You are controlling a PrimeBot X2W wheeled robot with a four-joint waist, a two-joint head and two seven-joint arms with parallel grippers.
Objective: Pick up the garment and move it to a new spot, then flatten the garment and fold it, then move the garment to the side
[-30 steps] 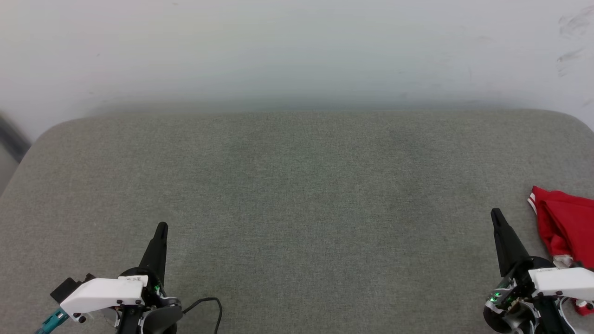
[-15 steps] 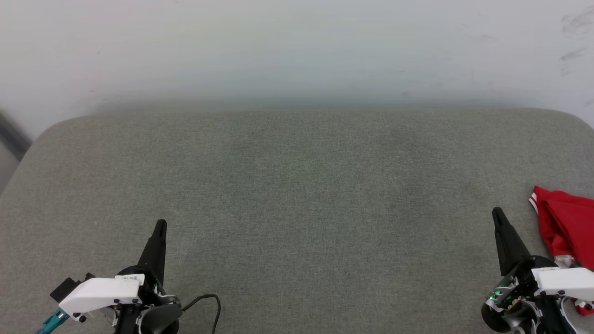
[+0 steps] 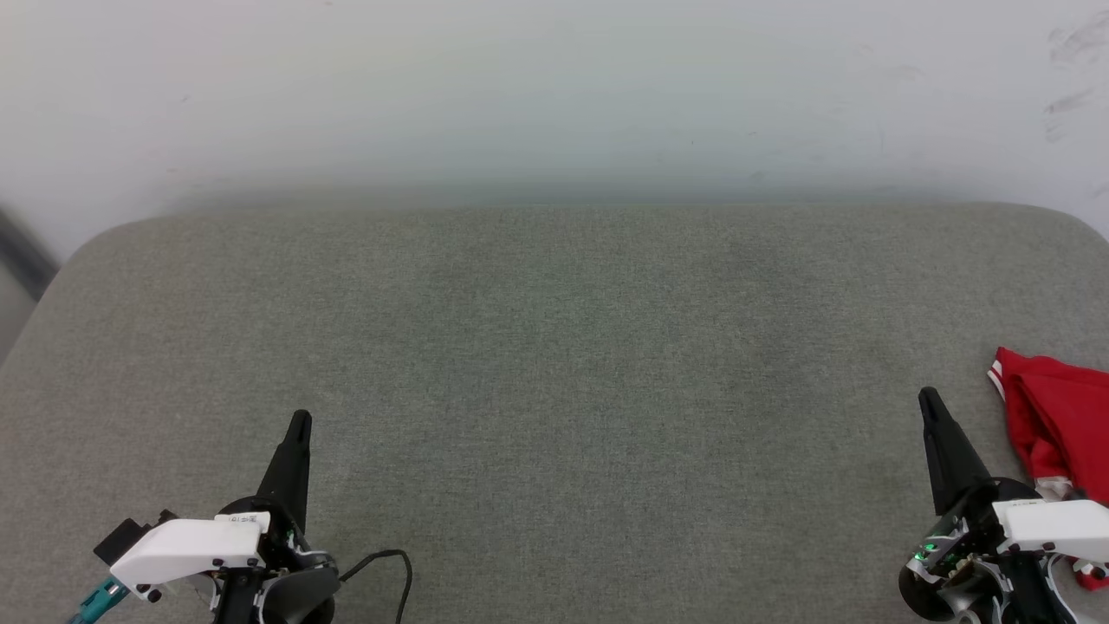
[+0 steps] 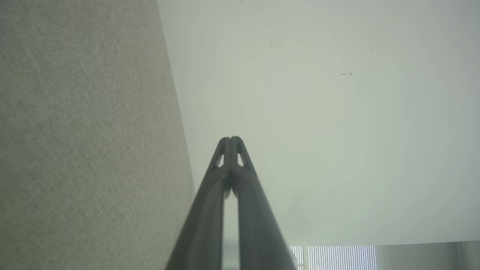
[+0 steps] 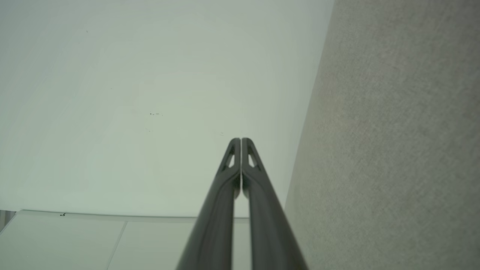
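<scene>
Pressing tip to tip, left fingers [image 4: 208,210], right fingers [image 5: 258,217] empty; garment [image 3: 1057,416] nearby.

Reads as a bare test room or lab bay. Padded worktop [image 3: 554,364] covered in grey-green woven fabric, corners rounded, running up to a plain white wall [image 3: 554,87]. Wall carries dark scuff marks [image 3: 1067,43] at upper right. A black cable [image 3: 394,563] loops loose over the fabric at the near edge. Left wrist view: a strip of pale vertical slats [image 4: 337,257], blind or panelling, cannot tell which. Right wrist view: pale seamed panels [image 5: 75,243] meeting the wall's edge.
</scene>
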